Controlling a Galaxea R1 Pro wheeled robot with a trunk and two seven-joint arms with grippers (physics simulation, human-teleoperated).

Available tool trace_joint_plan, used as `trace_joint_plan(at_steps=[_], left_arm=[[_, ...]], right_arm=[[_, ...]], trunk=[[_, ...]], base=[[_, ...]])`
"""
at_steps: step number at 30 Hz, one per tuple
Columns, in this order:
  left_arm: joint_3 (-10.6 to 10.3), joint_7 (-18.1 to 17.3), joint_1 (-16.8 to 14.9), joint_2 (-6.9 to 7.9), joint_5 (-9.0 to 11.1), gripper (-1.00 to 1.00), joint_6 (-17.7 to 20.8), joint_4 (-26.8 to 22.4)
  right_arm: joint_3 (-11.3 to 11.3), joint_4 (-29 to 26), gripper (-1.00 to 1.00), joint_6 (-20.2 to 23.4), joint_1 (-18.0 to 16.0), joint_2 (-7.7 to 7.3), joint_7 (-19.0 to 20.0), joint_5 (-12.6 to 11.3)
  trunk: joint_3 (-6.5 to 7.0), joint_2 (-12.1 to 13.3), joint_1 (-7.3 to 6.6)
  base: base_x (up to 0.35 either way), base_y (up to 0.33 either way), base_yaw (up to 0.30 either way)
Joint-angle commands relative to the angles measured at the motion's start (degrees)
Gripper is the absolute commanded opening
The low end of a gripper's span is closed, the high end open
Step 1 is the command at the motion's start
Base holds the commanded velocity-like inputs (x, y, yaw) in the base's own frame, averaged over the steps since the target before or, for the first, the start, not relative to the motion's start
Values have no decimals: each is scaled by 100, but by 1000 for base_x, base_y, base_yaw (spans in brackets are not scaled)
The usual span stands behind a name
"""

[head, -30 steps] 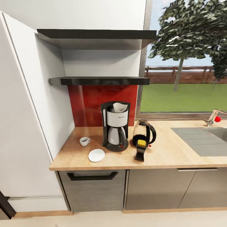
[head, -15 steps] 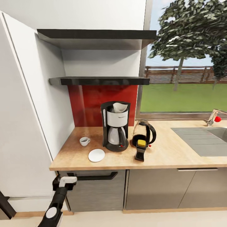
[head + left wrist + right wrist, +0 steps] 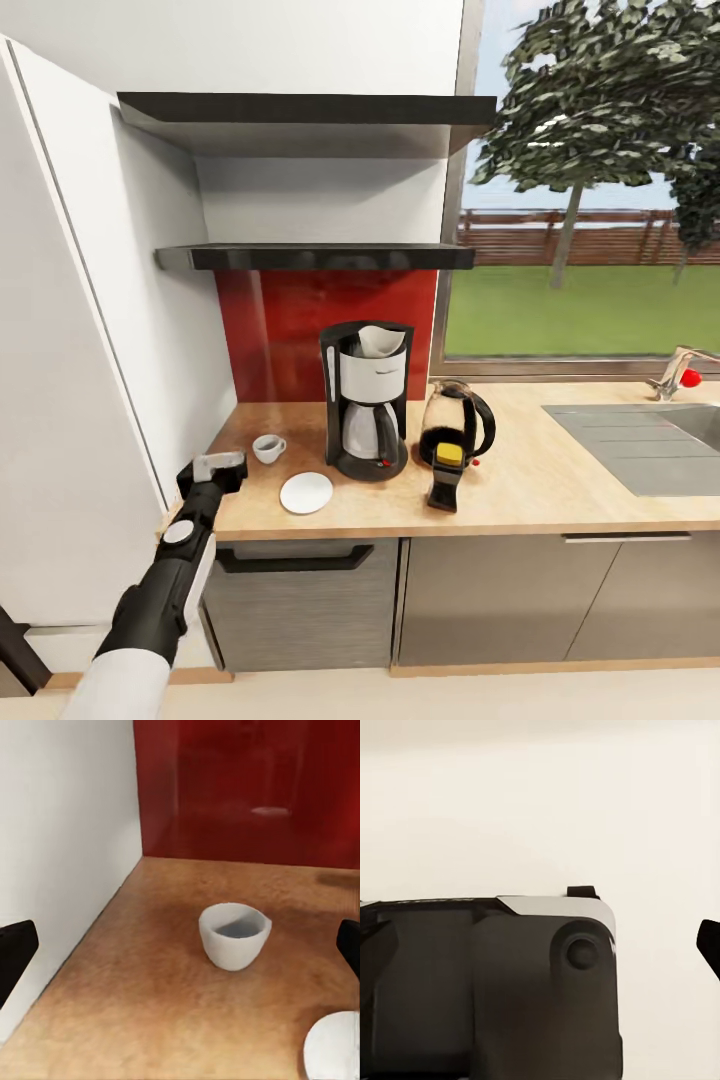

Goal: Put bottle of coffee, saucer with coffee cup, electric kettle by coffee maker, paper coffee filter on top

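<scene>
I am raising my left arm: half a second ago it was below the table edge, and now the left gripper point(image 3: 224, 466) is arriving over the table point(image 3: 560, 490). Its fingers point(image 3: 15, 952) are standing wide apart, holding nothing. The coffee cup point(image 3: 233, 935) is sitting just ahead between them, beside the saucer point(image 3: 306, 492), not on it. I judge the cup pick is coming next. For the right gripper, I cannot tell its opening.

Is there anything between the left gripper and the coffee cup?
No. In the left wrist view, bare wood of the kitchen countertop lies between the open left gripper and the coffee cup. The saucer sits off to one side.
</scene>
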Motion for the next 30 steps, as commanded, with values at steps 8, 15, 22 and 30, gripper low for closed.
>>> trace_joint_plan(at_steps=[8, 15, 22, 30], left_arm=[[-523, -22, -1144, 8, -52, 100, 1917, 195], [-916, -104, -1895, 35, -38, 100, 2622, 940], [-810, -295, -2912, 214, -19, 100, 3179, 2267], [-745, -1151, -3299, 507, -43, 100, 3348, 2787]], right_arm=[[33, 9, 100, -17, -3, -8, 10, -60], [26, 8, 100, -17, -3, -32, 10, -60], [31, 9, 100, -17, -3, -43, 10, -60], [42, 33, 100, -22, -3, -82, 10, -55]], trunk=[[-5, -5, 2], [-5, -5, 2], [-5, -5, 2], [-5, -5, 2]], base=[[0, 0, 0], [0, 0, 0], [0, 0, 0], [0, 0, 0]])
